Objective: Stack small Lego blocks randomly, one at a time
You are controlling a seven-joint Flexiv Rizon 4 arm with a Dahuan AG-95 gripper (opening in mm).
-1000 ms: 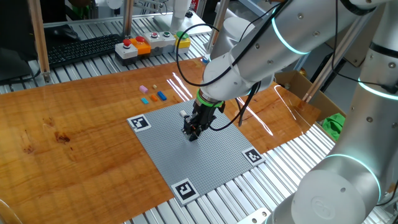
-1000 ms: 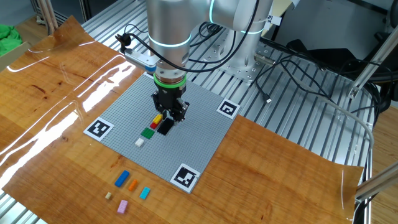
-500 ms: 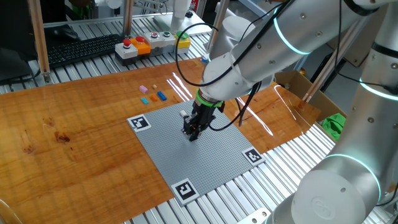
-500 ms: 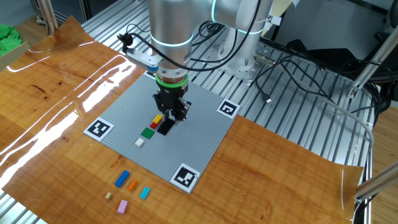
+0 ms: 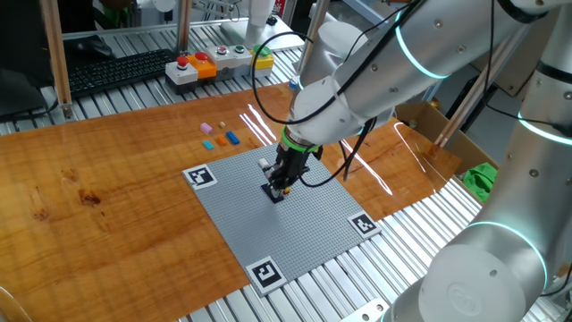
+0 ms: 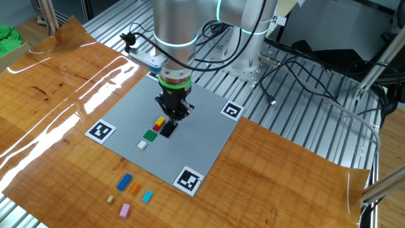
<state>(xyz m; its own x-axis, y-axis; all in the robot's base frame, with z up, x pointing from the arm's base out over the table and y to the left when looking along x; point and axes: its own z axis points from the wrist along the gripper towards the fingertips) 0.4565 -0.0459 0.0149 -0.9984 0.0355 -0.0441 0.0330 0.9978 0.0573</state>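
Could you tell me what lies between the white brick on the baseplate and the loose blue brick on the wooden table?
Nothing lies there. In the other fixed view, only bare grey baseplate and then bare wood separate the white brick from the blue brick.

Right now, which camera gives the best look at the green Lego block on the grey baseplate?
The other fixed view: the green block sits unobstructed on the baseplate, beside the yellow, red and black ones near the gripper. In the first fixed view the gripper hides that spot, so the green block cannot be seen.
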